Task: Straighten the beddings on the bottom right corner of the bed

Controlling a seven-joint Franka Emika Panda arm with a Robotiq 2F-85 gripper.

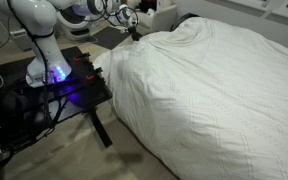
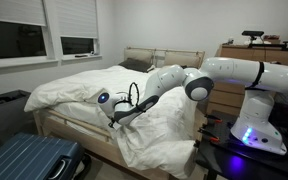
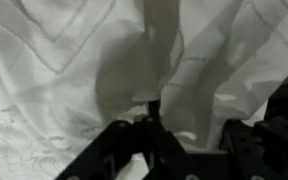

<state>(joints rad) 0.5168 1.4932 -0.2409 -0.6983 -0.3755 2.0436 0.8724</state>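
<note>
Bed: wide low bed with a pale wooden frame (image 2: 66, 124) and a slatted headboard, dressed all in white.
Beddings: large white fabric beddings (image 1: 214, 95) with a faint quilted grid. They lie over the whole bed, wrinkled, and are bunched and hanging down at the bed corner nearest the robot's stand.
Arm: white jointed robot arm (image 2: 229, 72), reaching from beside the bed out over that corner.
Tool: black two-fingered tool (image 2: 112, 112), low at the edge of the bed and against the hanging cloth. In the wrist view its dark fingers (image 3: 119, 150) sit on the white fabric, and a raised fold runs down between them.
Tool state: cannot tell whether the fingers are spread or pinching the fold, because cloth and shadow hide the tips.
Stand: black metal stand (image 1: 59, 100) with a blue-violet glow at the arm's base, just beside the bed corner.
Suitcase: dark blue ribbed hard-shell suitcase (image 2: 29, 160), on the floor near the bed frame, well apart from the stand.
Pillow: dark pillow (image 2: 136, 64), at the head of the bed against the headboard.
Dresser: pale wooden chest of drawers (image 2: 234, 50), beyond the head of the bed and behind the arm.
</note>
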